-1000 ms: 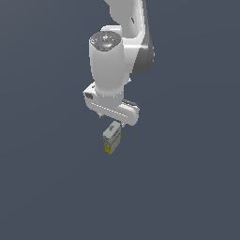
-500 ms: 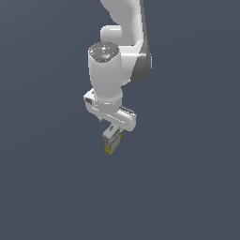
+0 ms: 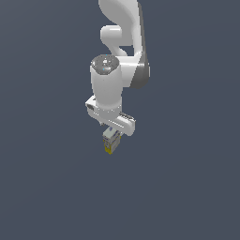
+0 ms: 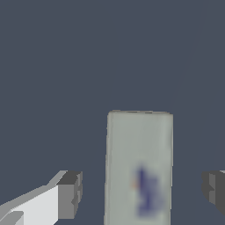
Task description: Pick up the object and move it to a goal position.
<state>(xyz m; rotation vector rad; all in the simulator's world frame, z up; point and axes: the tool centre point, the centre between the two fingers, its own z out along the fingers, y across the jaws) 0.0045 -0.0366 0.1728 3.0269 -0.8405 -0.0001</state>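
Observation:
The object is a small white-grey carton (image 3: 110, 142) with a yellow lower end. In the exterior view it stands just below the white hand. My gripper (image 3: 113, 135) is lowered over its top. In the wrist view the carton (image 4: 139, 167) shows a pale face with a blurred blue print. It lies between the two dark fingertips (image 4: 70, 193), with a clear gap on each side. The gripper (image 4: 141, 190) is open and straddles the carton without touching it.
The ground is a plain dark blue-grey surface (image 3: 56, 187) all around. No other object, container or marker shows in either view.
The arm has come down toward the carton, so the hand now sits lower over it. The carton has not moved.

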